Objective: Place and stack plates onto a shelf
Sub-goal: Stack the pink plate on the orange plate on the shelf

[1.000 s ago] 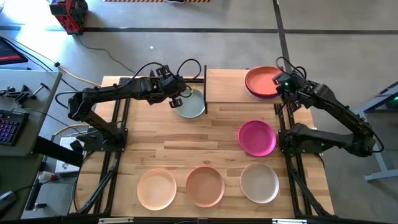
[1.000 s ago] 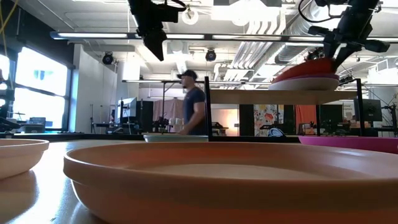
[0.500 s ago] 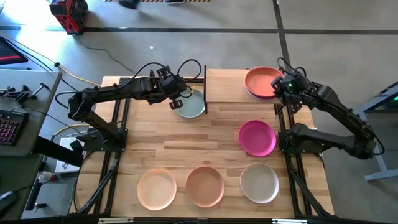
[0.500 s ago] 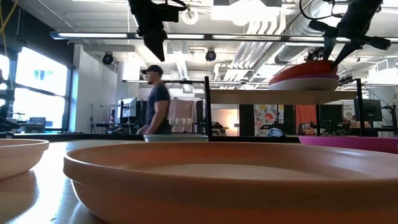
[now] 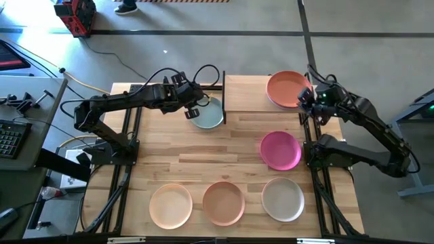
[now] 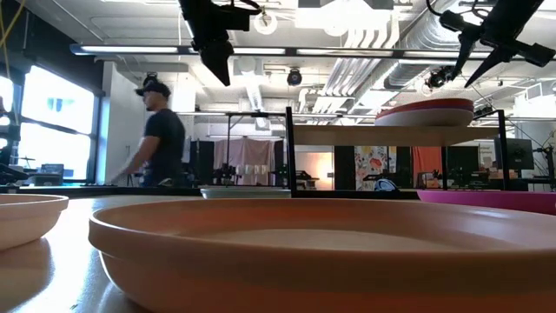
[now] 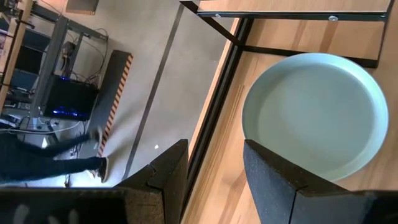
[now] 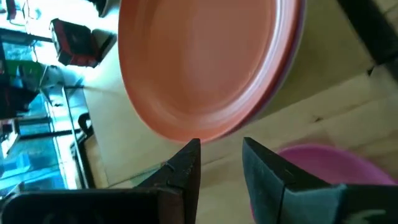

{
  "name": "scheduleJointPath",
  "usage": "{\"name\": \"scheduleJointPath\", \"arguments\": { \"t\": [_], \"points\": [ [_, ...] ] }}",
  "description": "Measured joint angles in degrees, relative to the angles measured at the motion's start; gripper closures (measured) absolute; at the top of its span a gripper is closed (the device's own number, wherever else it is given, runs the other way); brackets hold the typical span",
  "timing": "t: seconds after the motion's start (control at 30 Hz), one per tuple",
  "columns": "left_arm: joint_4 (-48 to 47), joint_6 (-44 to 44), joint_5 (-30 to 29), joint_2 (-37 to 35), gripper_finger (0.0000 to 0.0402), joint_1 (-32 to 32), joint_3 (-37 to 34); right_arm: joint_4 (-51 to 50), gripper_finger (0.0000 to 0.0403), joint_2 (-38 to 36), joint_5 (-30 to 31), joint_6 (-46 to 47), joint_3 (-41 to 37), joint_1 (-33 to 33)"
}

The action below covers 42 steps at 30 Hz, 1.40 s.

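Observation:
A rust orange plate lies flat on top of a stack on the right part of the raised wooden shelf; a purple rim shows below it. My right gripper is open, just off the stack's right edge and above it. My left gripper is open and hangs above the table, beside the left rim of the pale blue-green plate, which rests on the table left of the shelf.
The magenta plate lies on the table near the right edge. Peach, terracotta and beige-grey plates line the near edge. Black shelf posts stand beside the pale plate. A person walks in the room beyond.
My right gripper has opened and let go of the rust orange plate's right rim, then risen and drawn back toward the table's right edge. The plate, tilted a second ago, has settled flat on the stack. The person behind has walked across the room.

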Motion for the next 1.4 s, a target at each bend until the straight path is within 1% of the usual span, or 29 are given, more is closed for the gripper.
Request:
{"name": "scheduleJointPath", "arguments": {
  "t": [0.1,0.17,0.3,0.37,0.43,0.57,0.63,0.7,0.83,0.97,1.07,1.17,1.23,1.4],
  "points": [
    [0.0,0.0,1.52,0.0,0.0257,0.0,0.0,0.02,0.0306,0.02,3.3,-0.26,0.0,0.0],
    [-0.02,0.0,2.45,0.0,0.0257,0.0,0.0,0.02,0.0306,0.47,4.02,-1.12,0.0,0.0],
    [0.0,-0.02,2.92,0.0,0.0257,-0.02,-0.02,0.56,0.0306,1.28,3.96,-2.22,0.0,0.0],
    [-0.02,-0.04,3.26,0.0,0.0257,-0.02,-0.02,2.56,0.0306,1.24,2.6,-3.87,-0.02,0.0],
    [-0.02,-0.13,5.13,0.0,0.0257,-0.02,-0.02,5.83,0.0306,1.07,-1.33,-6.35,-0.02,0.0],
    [-0.41,-2.31,11.25,0.0,0.0257,-0.02,-0.02,12.64,0.0306,0.94,-13.28,-10.12,-0.02,0.66],
    [-1.21,-4.19,14.4,0.0,0.0257,-0.07,-0.02,15.43,0.0306,1.07,-17.81,-10.49,-0.02,2.12],
    [-2.76,-6.36,17.81,0.0,0.0257,-0.19,-0.02,17.48,0.0306,1.34,-20.28,-10.51,-0.02,4.41],
    [-6.29,-9.67,25.53,0.0,0.0257,-0.2,-0.02,19.39,0.0306,2.6,-20.8,-9.84,-0.02,10.88],
    [-7.86,-12.32,32.82,0.0,0.0257,-0.44,-0.04,19.4,0.0306,5.47,-18.69,-7.97,-0.02,19.31],
    [-8.67,-14.08,36.92,0.0,0.0257,-1.44,-0.04,19.95,0.0306,8.67,-16.31,-6.57,-0.02,26.0],
    [-9.38,-15.16,39.54,0.0,0.0257,-3.24,-0.19,22.66,0.0306,12.3,-13.47,-6.57,-0.02,32.25],
    [-9.31,-15.56,40.11,-0.02,0.0257,-4.84,-0.77,24.75,0.0306,14.86,-11.62,-6.56,-0.02,35.93],
    [-9.09,-16.92,40.12,-0.04,0.0257,-9.06,-3.65,27.86,0.0306,20.66,-10.75,-6.59,-0.02,42.93]
  ]
}}
